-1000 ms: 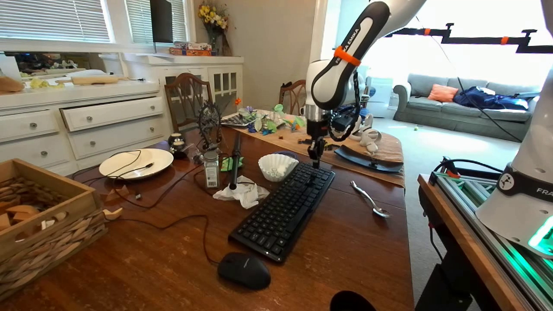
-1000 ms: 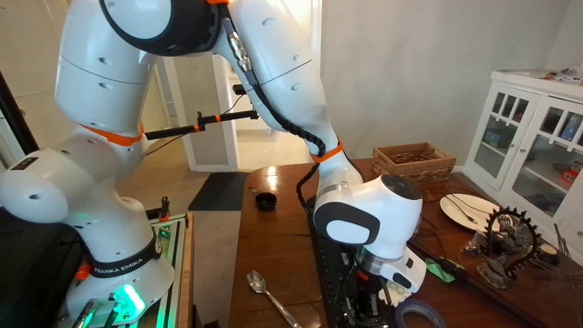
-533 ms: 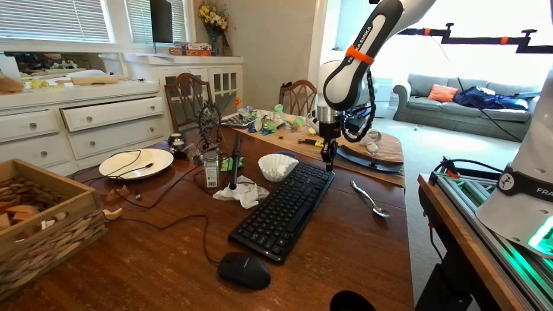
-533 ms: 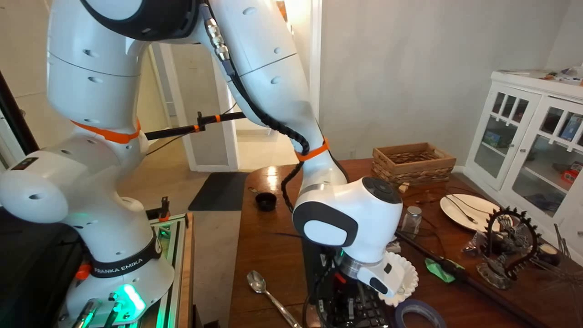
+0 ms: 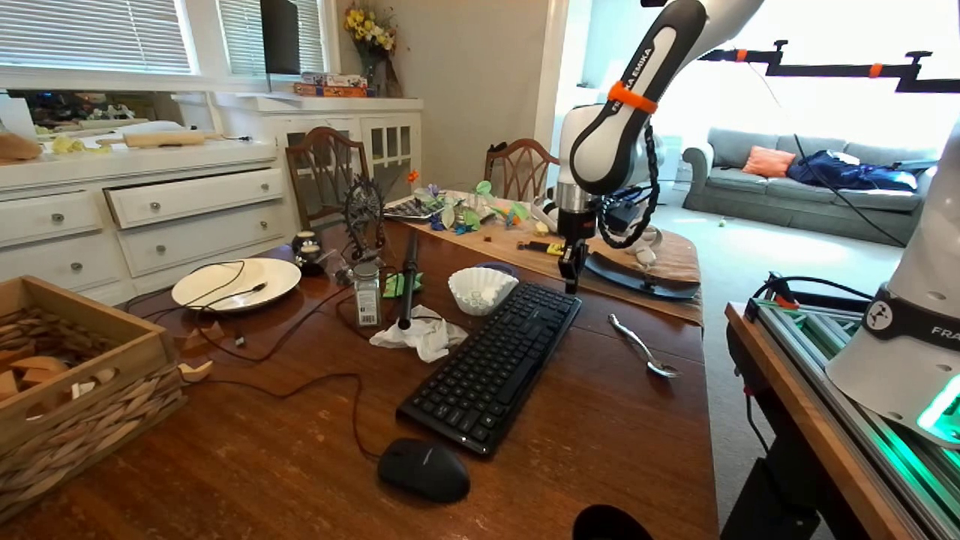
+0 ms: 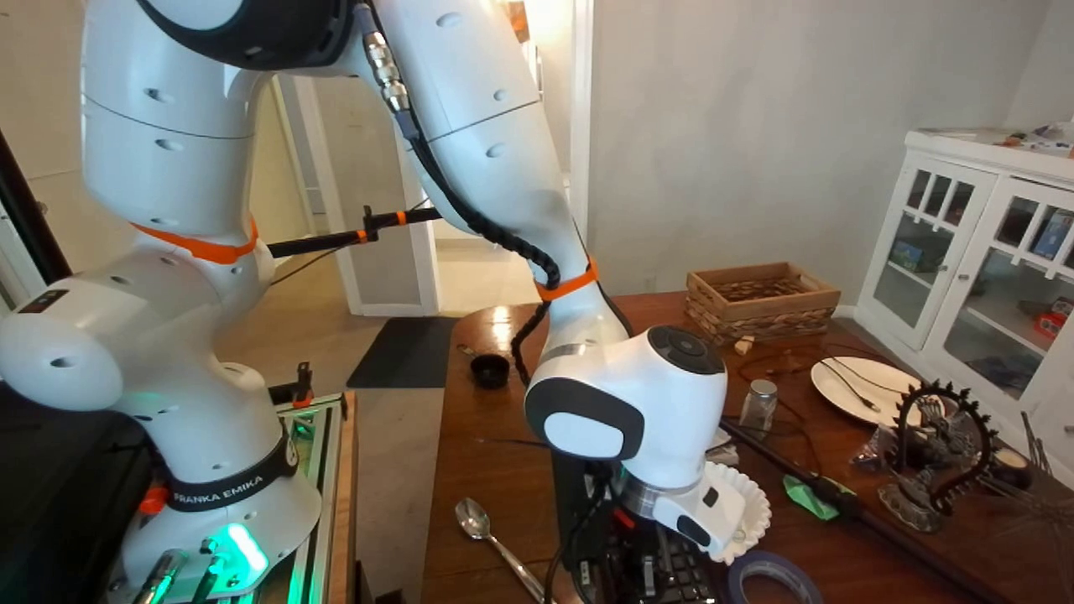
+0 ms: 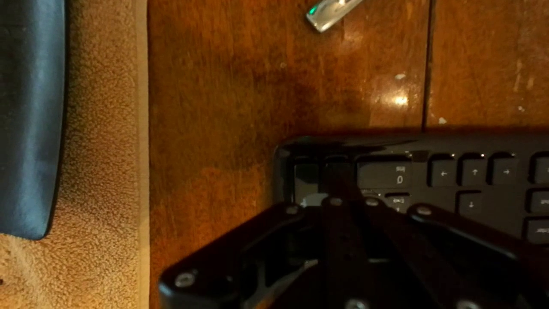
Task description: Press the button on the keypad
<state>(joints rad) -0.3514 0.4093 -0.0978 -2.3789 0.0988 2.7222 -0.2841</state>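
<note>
One long black keyboard [image 5: 491, 367] — rows of small keys [image 7: 473, 173]
Tabletop [image 5: 596, 390] separates its edge from spoon [image 5: 638, 343] — gripper [image 5: 571, 288], tips together, at number-pad corner.

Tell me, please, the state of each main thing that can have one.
Keyboard: flat, keys up.
Tool: closed, at one end of the keyboard; contact unclear.
Mouse: right side up.
Jar: upright.
White bowl: upright.
Plate: face up.
Spoon: lying down.
Basket: open, partly filled.
One drawer: slightly open.
Base light: lit green.
</note>
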